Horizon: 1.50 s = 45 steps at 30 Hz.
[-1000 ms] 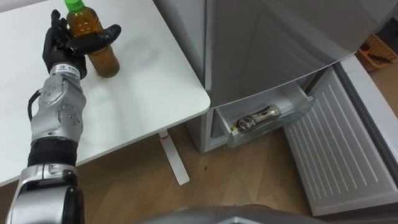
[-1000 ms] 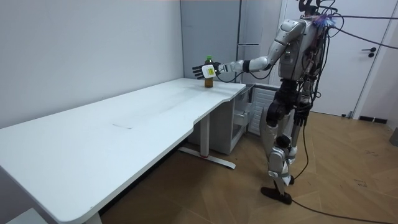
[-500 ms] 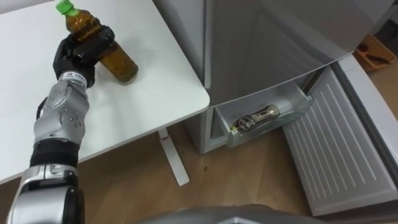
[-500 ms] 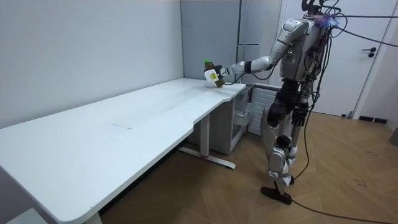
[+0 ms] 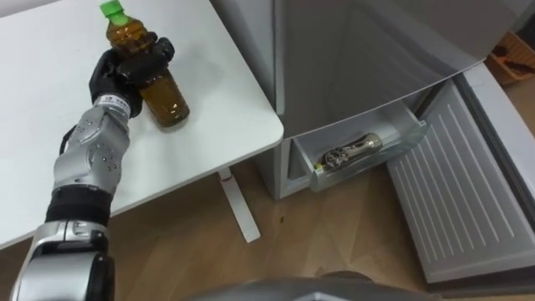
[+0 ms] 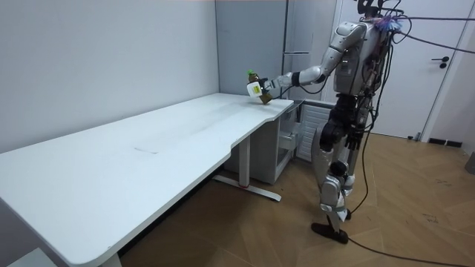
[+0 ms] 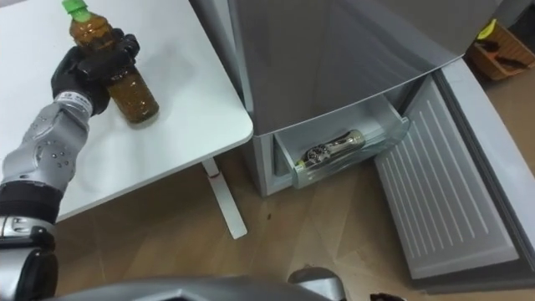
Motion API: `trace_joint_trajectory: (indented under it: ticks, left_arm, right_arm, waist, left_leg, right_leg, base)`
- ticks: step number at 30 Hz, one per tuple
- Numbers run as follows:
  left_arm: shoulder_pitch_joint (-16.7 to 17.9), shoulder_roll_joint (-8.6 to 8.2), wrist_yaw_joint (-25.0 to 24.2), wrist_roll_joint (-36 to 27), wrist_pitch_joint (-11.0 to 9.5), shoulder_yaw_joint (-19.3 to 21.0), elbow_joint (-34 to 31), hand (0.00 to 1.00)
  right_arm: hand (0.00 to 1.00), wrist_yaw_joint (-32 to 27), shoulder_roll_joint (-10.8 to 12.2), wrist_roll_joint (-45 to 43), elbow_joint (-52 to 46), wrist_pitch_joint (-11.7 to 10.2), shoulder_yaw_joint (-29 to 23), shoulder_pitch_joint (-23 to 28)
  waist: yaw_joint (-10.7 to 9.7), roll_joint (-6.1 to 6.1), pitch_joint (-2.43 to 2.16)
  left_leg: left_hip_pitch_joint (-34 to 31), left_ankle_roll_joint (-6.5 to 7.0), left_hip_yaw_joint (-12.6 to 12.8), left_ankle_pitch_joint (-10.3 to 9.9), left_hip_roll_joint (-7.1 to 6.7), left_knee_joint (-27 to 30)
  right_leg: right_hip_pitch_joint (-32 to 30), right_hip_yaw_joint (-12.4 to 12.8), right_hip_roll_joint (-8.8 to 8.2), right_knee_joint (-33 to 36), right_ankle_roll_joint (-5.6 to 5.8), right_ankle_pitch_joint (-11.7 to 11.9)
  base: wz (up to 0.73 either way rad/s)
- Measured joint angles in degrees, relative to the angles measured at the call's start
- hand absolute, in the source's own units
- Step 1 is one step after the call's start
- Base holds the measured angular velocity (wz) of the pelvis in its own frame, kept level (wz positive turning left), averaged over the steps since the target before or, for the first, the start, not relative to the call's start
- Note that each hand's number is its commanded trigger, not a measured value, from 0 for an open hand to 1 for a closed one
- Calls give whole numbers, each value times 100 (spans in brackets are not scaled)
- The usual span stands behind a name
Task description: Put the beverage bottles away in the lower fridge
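In left robot hand (image 5: pixel 117 73), one tea bottle (image 5: pixel 165 102); in fridge drawer (image 5: pixel 411 134), one drink (image 5: pixel 351 153).

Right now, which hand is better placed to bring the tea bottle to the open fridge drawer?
The left. The left hand is curled round the bottle, holding it tilted over the white table, so it only has to swing across to the open drawer, where another bottle lies.

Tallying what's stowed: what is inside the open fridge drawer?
One bottle lies on its side in the drawer. The drawer's rear runs under the fridge body, so anything there is covered. The left hand grips a green-capped bottle.
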Motion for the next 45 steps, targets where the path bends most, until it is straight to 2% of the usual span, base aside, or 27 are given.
trace_joint_trajectory:
  ticks: [5, 8, 10, 13, 18, 19, 20, 22, 24, 27, 30, 33, 37, 39, 43, 45]
  left_arm:
    - [1, -5, -33, 79, 0, -200, -305, 100]
    - [5, -16, -47, 399, 0, -213, -681, 100]
    - [5, -60, -154, 670, -2, -216, -1103, 100]
    - [17, -152, -253, 761, -22, -255, -1616, 100]
    - [180, -318, -272, 737, -82, -415, -2360, 100]
    - [238, -315, -275, 713, -86, -488, -2480, 100]
    - [291, -320, -276, 682, -86, -512, -2540, 100]
    - [454, -318, -277, 662, -86, -706, -2698, 100]
    - [511, -320, -299, 663, -84, -866, -2743, 100]
    - [681, -348, -377, 672, -84, -900, -2984, 100]
    - [793, -387, -428, 667, -84, -914, -3236, 100]
    - [891, -401, -635, 609, -84, -958, -3626, 100]
    - [1209, -438, -1083, 333, -138, -1009, -3934, 100]
    - [1364, -461, -1273, 309, -167, -1050, -3937, 100]
    - [1658, -493, -1667, 302, -167, -1126, -3937, 100]
    - [1707, -477, -1787, 271, -176, -1124, -3937, 100]
  right_arm:
    - [0, -8, 3, 63, -26, -78, 82, -7]
    - [0, 25, 1, 19, -136, -76, 122, 6]
    - [0, 43, -27, -126, -182, -76, 189, -5]
    - [0, 124, -140, -213, -215, -78, 465, -64]
    - [0, 130, -283, -449, -819, -78, 602, -55]
    - [0, 77, -291, -352, -1036, -144, 597, -70]
    - [0, 44, -279, -331, -1148, -200, 596, -74]
    - [0, -4, -223, 53, -1348, -468, 664, -144]
    - [0, 8, -147, 309, -1381, -541, 826, -272]
    - [0, 100, 35, 465, -1494, -571, 922, -416]
    - [0, 300, 48, 640, -1627, -575, 1145, -453]
    - [0, 522, 68, 724, -1627, -575, 1251, -459]
    - [0, 703, 97, 735, -1732, -576, 1322, -457]
    - [0, 743, 116, 737, -1947, -584, 1378, -457]
    - [0, 870, 138, 734, -2311, -803, 1472, -462]
    - [0, 996, 138, 736, -2500, -812, 1479, -455]
  waist:
    - [4, -31, 24]
    - [65, -39, 29]
    - [166, -38, 31]
    - [324, -29, 32]
    - [424, -22, 35]
    - [460, -23, 36]
    - [454, -23, 36]
    - [454, -34, 34]
    - [490, -49, 34]
    - [621, -69, 20]
    - [699, -97, -1]
    - [782, -160, -43]
    - [804, -171, -49]
    - [802, -191, -45]
    - [814, -251, -24]
    - [844, -281, -8]
  left_leg:
    - [-10, 0, 5, 0, 4, 1]
    - [-27, 0, 6, 0, 7, 0]
    - [-46, 0, 1, 0, 6, 1]
    - [-41, 0, -36, 0, -1, 4]
    - [-41, 0, -140, 1, -13, -1]
    - [-42, 0, -148, 1, -12, -1]
    - [-44, 0, -160, 1, -10, -1]
    - [-78, 0, -235, 1, -4, 4]
    - [-134, -4, -296, 3, -5, 21]
    - [-244, -12, -328, 8, 4, 93]
    - [-262, -16, -462, 10, 5, 106]
    - [-279, -20, -613, 13, 2, 107]
    - [-176, -20, -736, 13, -11, 101]
    - [-182, -20, -769, 13, -12, 94]
    - [-190, -20, -836, 13, -12, 87]
    - [-197, -20, -841, 13, -12, 84]
  right_leg:
    - [-8, -12, -4, -5, 0, 0]
    - [-21, -36, -5, -6, 0, 1]
    - [-34, -88, -14, -8, -1, 2]
    - [-17, -100, -21, -12, -1, 2]
    - [16, -196, -47, -7, 0, 1]
    - [19, -212, -46, -9, 0, 0]
    - [24, -228, -45, -9, 0, 0]
    - [62, -315, -45, -26, 0, 0]
    - [48, -406, -55, -43, 0, 0]
    - [-26, -438, -52, -94, -16, 11]
    - [10, -575, -69, -100, -17, 11]
    - [58, -716, -101, -107, -17, 11]
    - [212, -805, -129, -109, -14, 8]
    - [213, -866, -135, -108, -14, 8]
    - [214, -900, -135, -100, -10, 3]
    - [215, -917, -137, -101, -8, 2]
  base:
    - [0]
    - [0]
    - [6]
    - [7]
    - [8]
    - [6]
    - [6]
    - [20]
    - [20]
    - [7]
    - [20]
    - [27]
    - [19]
    - [9]
    - [7]
    - [4]
